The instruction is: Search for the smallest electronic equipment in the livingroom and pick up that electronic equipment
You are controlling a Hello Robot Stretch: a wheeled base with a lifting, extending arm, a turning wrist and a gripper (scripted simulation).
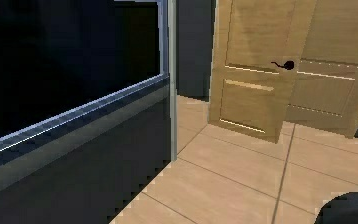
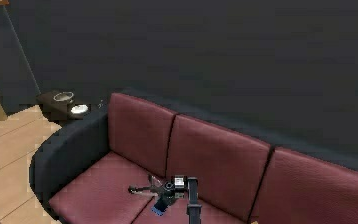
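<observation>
In the arm side view the dark arm (image 2: 193, 200) rises from the bottom edge over a sofa (image 2: 212, 150) with dark red cushions and a dark frame. The gripper (image 2: 144, 188) reaches left above the seat cushion. A small flat blue thing (image 2: 161, 209) lies on the seat just below the gripper's body. It is too small to name. I cannot tell whether the gripper holds anything, nor whether it touches the blue thing.
A small dark table (image 2: 59, 101) with a pale bowl-like thing (image 2: 79, 109) stands left of the sofa, on wood floor (image 2: 12, 150). In the forward view a big dark glass panel (image 1: 67, 70) stands at left, wooden doors (image 1: 287, 60) lie ahead, and tan tiles (image 1: 237, 170) cover the floor.
</observation>
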